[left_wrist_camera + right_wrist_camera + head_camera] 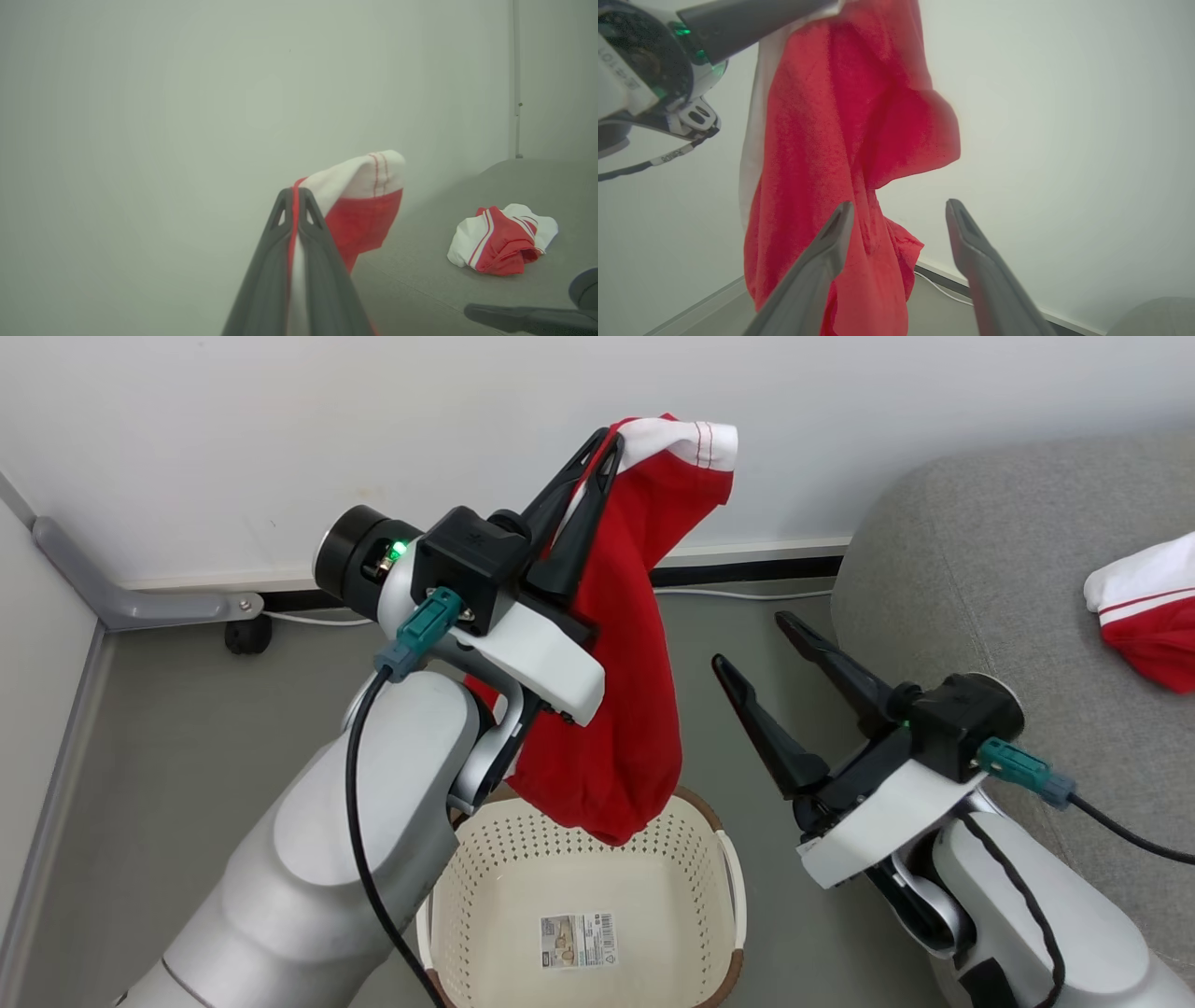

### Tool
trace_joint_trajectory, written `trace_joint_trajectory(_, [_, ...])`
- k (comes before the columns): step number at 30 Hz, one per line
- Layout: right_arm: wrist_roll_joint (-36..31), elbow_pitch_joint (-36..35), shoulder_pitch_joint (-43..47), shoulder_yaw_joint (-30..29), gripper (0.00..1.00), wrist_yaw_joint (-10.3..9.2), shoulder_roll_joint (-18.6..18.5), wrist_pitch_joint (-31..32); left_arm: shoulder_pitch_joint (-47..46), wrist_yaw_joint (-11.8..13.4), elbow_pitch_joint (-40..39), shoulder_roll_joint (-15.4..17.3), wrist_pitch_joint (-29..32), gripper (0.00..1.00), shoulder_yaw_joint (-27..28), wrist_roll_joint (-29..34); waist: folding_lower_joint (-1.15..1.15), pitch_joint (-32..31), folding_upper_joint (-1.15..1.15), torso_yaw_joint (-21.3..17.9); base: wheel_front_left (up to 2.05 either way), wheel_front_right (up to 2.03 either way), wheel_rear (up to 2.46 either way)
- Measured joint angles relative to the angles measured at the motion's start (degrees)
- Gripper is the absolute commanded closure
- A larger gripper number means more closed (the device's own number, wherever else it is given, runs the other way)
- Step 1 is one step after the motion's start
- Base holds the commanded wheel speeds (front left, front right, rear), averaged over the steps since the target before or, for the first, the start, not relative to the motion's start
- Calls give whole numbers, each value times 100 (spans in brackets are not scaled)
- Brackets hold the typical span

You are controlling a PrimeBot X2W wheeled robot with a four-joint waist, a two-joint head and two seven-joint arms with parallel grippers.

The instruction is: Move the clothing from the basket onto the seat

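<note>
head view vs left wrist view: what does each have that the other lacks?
Head view adds: the basket below the held garment, its barcode sticker, and the right hand open, both fingers in sight.
Left wrist view adds: the second garment whole, crumpled on the seat; the head view cuts it off at the frame edge.
Both: the left hand shut on the held garment near its white cuff, the seat, the wall.

The left gripper [605, 441] is raised, clamped on the clothing [621, 709]; the right gripper [751, 640] is held lower, fingers spread apart.
</note>
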Motion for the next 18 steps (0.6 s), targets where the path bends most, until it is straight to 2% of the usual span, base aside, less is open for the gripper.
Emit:
trace_joint_trajectory(6, [121,272,-570,848,0,0,-53,0,-2,0,62,-113,-65,100,-82,-8,0,36,0,158,0,0,0])
trace_joint_trajectory(11, [203,829,-983,1522,0,0,1,0,-3,-25,116,-181,-111,100,-172,-51,0,46,0,299,0,0,0])
trace_joint_trajectory(17, [398,1505,-1349,1892,0,0,253,0,-6,-35,215,-303,-172,100,-281,-71,0,72,0,446,0,0,0])
trace_joint_trajectory(18, [423,1568,-1376,1925,18,0,292,0,-7,-48,232,-312,-174,100,-301,-86,0,78,0,464,0,0,0])
